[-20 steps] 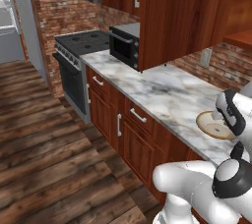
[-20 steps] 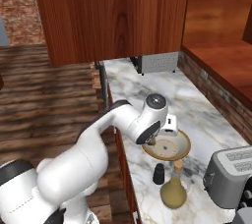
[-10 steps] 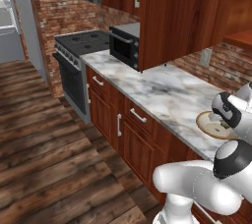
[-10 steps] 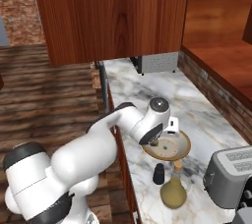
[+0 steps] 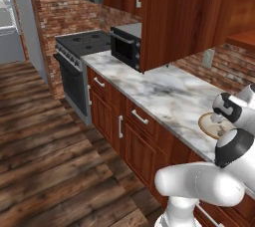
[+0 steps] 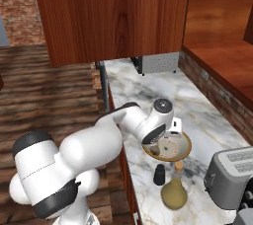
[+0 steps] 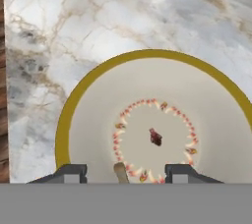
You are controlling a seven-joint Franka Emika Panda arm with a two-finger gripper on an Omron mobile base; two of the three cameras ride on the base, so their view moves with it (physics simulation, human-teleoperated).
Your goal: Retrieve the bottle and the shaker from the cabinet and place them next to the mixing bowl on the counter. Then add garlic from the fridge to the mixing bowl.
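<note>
The mixing bowl (image 7: 152, 125) sits on the counter (image 6: 148, 91) near its front edge, cream inside with a reddish ring, and the hand view looks straight down into it. A small pale sliver (image 7: 120, 173) lies inside near the ring; whether it is garlic is too small to tell. The gripper (image 7: 125, 171) hangs directly over the bowl with its fingertips (image 7: 74, 171) spread apart and nothing held between them. Just beside the bowl, toward the robot, stand the shaker (image 6: 159, 174) and the bottle (image 6: 174, 192), so that part looks finished, with the toaster (image 6: 230, 172) a little further along. The risk from here is in the arm's departure: its elbow hangs low near the counter edge, and a wide swing away could clip the bottle's cork or tip the small shaker. Dropping lower first could also knock the bowl's rim and shift it.
</note>
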